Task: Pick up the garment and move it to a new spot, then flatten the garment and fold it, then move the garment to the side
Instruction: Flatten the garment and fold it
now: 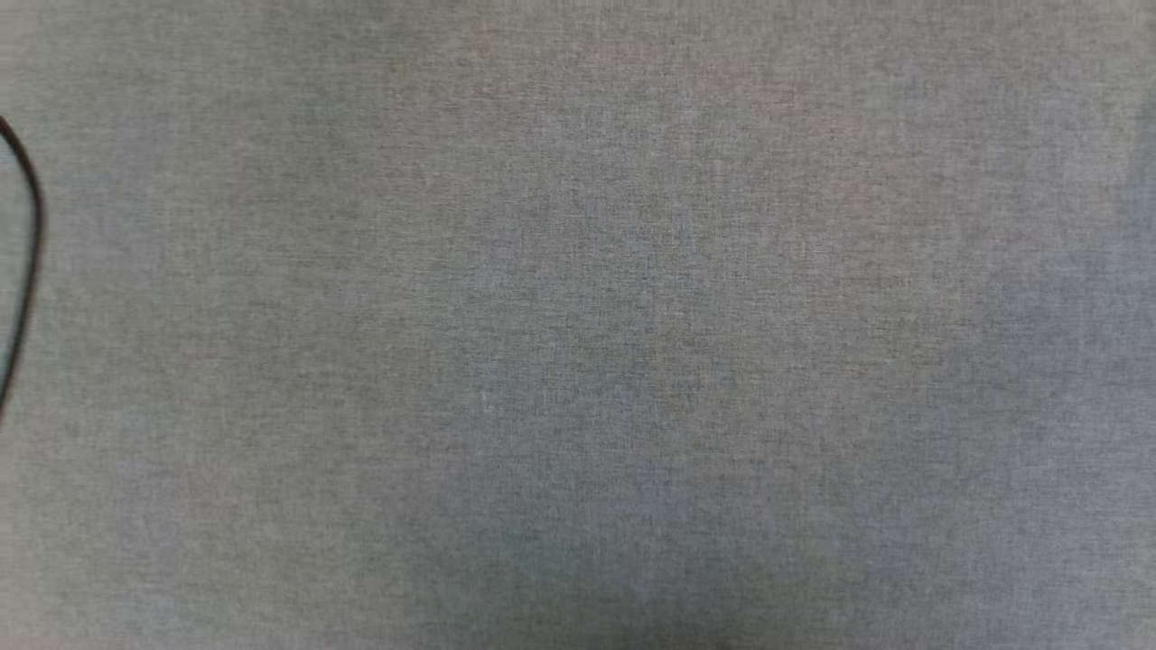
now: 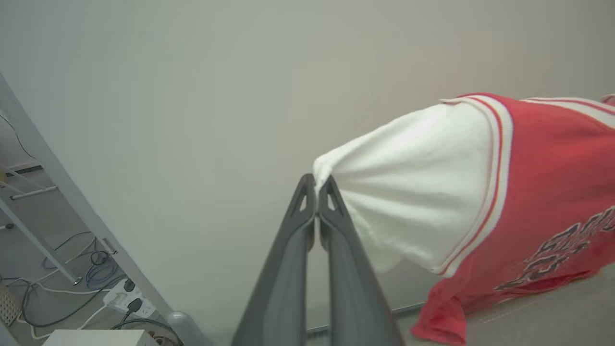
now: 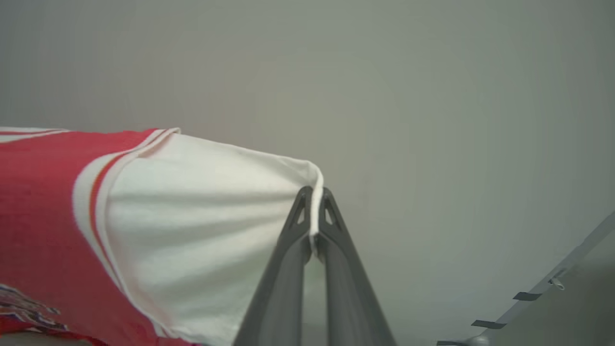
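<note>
Left gripper point(image 2: 317, 185) pinches one white sleeve tip point(image 2: 327, 168); right gripper point(image 3: 315, 192) pinches the other. Garment point(image 2: 543, 182) hangs stretched between them, lifted, lower hem touching the grey table point(image 2: 552, 317). Judged: pick-up done, relocation in hand; flattening, folding, side placement remain.

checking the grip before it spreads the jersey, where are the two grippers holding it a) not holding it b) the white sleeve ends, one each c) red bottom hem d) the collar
b: the left gripper is shut on the end of a white sleeve of the garment, and the right gripper pinches the edge of the other white sleeve.
</note>
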Available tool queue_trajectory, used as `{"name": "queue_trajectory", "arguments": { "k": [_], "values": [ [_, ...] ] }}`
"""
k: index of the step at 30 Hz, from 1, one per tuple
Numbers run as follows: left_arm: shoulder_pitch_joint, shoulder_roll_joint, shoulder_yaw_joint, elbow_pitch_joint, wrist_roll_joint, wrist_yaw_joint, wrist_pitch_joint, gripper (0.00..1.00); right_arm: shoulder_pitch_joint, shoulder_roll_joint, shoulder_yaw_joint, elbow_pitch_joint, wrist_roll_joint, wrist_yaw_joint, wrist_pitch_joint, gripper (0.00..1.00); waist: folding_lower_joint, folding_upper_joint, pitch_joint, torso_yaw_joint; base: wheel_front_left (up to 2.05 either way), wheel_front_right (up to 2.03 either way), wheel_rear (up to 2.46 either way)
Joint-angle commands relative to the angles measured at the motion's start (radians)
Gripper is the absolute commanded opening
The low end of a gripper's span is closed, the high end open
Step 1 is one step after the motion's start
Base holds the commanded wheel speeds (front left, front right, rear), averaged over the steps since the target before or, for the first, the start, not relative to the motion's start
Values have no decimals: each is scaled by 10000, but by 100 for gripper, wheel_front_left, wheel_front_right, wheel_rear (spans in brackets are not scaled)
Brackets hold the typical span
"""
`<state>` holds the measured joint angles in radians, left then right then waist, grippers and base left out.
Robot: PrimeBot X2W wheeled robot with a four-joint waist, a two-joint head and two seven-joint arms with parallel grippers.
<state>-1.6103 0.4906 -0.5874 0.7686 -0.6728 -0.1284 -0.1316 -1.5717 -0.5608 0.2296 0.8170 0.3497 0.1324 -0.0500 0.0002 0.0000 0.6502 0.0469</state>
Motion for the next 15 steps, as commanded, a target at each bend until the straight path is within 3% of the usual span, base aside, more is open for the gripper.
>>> {"name": "queue_trajectory", "arguments": {
  "k": [1,9,15],
  "values": [
    [506,-68,-185,52,-190,-20,-134,0,459,47,125,121,130,-17,-131,0,-2,0,-351,13,0,0,0],
    [3165,-65,-1307,-40,-1223,-22,-556,0,2753,78,770,502,1226,-17,-412,0,-2,0,-1705,36,0,0,0],
    [5460,148,-1879,-429,-1908,-22,-811,0,5146,-331,1363,-137,2883,-17,-95,0,-2,0,-2805,18,0,0,0]
  ]
}}
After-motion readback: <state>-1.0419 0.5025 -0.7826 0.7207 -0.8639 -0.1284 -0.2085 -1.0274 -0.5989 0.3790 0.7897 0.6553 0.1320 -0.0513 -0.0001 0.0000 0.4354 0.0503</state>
